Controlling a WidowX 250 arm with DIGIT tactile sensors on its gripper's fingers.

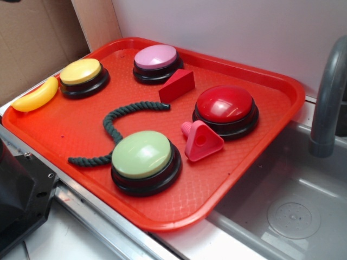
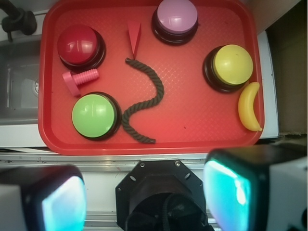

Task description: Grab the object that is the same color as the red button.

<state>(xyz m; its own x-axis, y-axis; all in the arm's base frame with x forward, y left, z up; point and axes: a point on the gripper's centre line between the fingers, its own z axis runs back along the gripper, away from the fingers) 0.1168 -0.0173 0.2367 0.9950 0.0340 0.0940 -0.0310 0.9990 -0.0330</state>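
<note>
Nothing is grabbed yet: the pincer (image 2: pixel 144 192) hangs spread apart above the tray's (image 2: pixel 192 130) near edge, the red wedge (image 2: pixel 134 37) untouched.

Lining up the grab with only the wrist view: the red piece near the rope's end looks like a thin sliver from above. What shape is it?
Observer: In the exterior view the red wedge is a solid block with a broad sloping side face, resting on the tray.
Operator: Which end is taller?
Observer: Neither end; it narrows toward the rope.
Operator: And the pink bolt-like thing by the red button?
Observer: The pink piece has a triangular head with a hole through it, lying just in front of the red button.
</note>
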